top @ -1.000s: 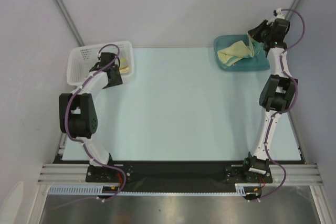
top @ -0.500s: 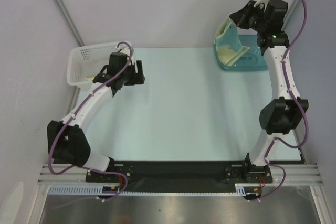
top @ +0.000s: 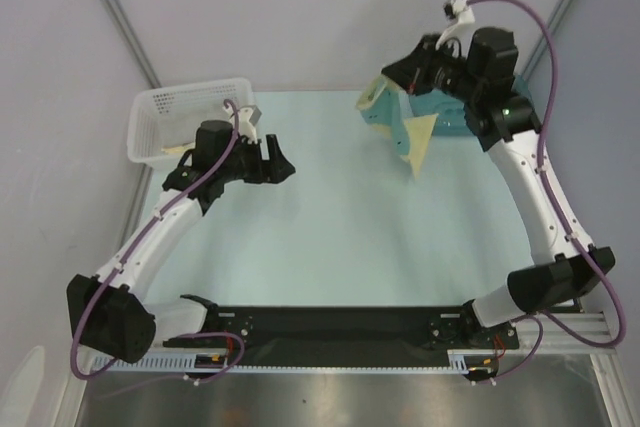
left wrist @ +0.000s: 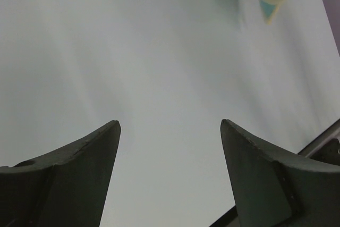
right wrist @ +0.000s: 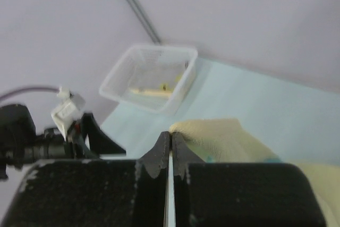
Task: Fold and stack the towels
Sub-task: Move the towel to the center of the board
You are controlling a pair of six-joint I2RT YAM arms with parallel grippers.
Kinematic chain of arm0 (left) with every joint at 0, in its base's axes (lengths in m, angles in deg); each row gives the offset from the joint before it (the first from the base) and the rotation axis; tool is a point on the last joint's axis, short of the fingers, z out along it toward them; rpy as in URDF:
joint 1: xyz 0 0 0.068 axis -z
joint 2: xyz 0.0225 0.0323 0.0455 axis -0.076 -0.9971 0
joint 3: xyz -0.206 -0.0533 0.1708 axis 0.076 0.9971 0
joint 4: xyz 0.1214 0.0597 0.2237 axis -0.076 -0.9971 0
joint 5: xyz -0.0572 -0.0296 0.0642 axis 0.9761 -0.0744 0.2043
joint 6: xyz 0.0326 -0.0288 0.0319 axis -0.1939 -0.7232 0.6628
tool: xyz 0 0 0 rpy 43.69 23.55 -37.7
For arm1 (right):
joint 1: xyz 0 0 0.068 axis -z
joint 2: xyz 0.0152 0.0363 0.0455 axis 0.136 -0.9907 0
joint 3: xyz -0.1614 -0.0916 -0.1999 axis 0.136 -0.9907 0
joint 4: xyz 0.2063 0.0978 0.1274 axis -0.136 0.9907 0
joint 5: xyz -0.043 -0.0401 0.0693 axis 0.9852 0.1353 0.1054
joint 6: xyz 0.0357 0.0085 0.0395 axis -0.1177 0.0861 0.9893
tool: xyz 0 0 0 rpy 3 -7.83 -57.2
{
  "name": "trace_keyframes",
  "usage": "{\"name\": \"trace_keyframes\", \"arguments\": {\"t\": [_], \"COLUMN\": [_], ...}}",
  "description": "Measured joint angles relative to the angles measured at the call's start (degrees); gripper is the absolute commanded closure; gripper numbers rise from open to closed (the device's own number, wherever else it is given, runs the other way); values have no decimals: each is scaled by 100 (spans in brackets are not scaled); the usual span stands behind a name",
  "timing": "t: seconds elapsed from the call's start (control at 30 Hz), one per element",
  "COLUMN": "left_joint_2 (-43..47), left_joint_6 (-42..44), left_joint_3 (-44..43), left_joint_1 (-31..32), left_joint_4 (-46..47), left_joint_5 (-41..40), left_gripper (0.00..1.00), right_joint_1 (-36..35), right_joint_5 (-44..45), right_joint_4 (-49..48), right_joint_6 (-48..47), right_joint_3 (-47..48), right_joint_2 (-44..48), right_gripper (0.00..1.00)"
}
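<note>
One towel hung above table at one o'clock, right gripper clamped on its top edge. Left gripper sat at ten o'clock, jaws apart, empty.

Risk, to my eye: thin edge pinch might slip, cloth dropping bunched, spoiling fold.

Towel limp, soft, yellow with teal, pointed corner dangling. Basket behind was white rigid lattice, rectangular.

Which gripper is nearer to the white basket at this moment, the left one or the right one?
Left. The left gripper hangs just beside the white basket, jaws open. The right gripper is far across the table, holding the towel.
</note>
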Motion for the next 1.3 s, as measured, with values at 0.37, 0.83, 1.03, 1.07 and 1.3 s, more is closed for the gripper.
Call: {"name": "trace_keyframes", "arguments": {"t": [0.37, 0.83, 1.03, 1.07, 1.3], "left_joint_2": [481, -826, -2240, -2433, -2951], "left_joint_6": [-2, -358, -448, -448, -439], "left_joint_3": [1091, 946, -365, -570, -820], "left_joint_1": [2, 28, 306, 367, 780], "left_joint_4": [-76, 560, 887, 918, 1058], "left_joint_5": [59, 85, 365, 391, 426], "left_gripper": [16, 18, 20, 20, 23], "right_joint_1": [-2420, -1471, 199, 358, 874], "right_joint_5": [111, 1333, 1792, 1766, 769], "right_joint_4": [-1241, -540, -914, -975, -1226], "right_joint_6": [651, 601, 1034, 1038, 809], "right_joint_3": [-5755, -5060, -4968, -4929, -3930], "right_joint_2": [990, 1355, 616, 352, -1521], "right_gripper": [88, 50, 50, 50, 59]}}
